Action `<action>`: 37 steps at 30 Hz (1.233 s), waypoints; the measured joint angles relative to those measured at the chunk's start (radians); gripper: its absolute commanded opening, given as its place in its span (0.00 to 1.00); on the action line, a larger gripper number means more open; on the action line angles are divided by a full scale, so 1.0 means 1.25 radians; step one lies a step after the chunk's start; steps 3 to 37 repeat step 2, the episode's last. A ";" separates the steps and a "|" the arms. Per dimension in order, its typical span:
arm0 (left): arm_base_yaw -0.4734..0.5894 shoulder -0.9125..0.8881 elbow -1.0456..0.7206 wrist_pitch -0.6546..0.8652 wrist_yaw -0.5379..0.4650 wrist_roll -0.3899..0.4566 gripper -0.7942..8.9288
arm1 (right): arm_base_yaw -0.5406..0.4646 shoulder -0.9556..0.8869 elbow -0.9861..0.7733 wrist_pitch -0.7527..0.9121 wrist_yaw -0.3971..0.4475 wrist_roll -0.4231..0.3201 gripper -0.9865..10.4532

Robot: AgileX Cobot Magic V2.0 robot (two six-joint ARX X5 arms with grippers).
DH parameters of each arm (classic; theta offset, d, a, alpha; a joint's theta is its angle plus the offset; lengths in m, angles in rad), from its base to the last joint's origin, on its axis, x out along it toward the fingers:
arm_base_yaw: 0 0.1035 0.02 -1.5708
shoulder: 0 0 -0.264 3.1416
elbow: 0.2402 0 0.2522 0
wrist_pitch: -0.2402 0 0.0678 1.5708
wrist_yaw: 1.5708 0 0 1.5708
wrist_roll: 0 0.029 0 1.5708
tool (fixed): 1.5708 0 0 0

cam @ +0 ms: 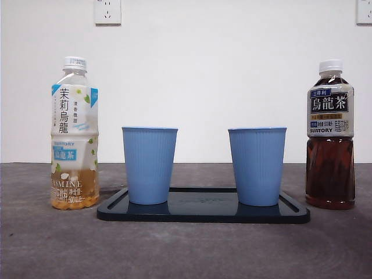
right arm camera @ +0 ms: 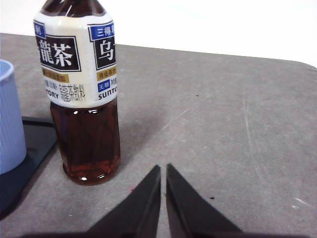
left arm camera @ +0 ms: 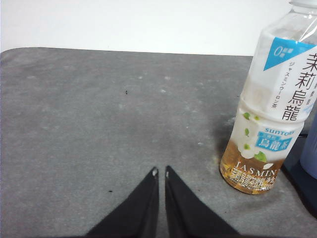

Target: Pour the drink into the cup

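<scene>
Two blue ribbed cups stand on a black tray: the left cup and the right cup. A jasmine tea bottle with a white cap stands upright left of the tray, holding a little pale liquid; it also shows in the left wrist view. A dark oolong tea bottle stands upright right of the tray; it also shows in the right wrist view. My left gripper is shut and empty, short of the jasmine bottle. My right gripper is shut and empty, short of the oolong bottle.
The grey table runs to a white wall with two sockets. A blue cup edge and the tray corner show in the right wrist view. Neither arm shows in the front view.
</scene>
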 measured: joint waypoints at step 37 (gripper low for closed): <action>0.000 0.000 0.000 0.000 0.000 0.000 0.10 | 0.000 0.000 0.000 0.000 0.000 0.000 0.10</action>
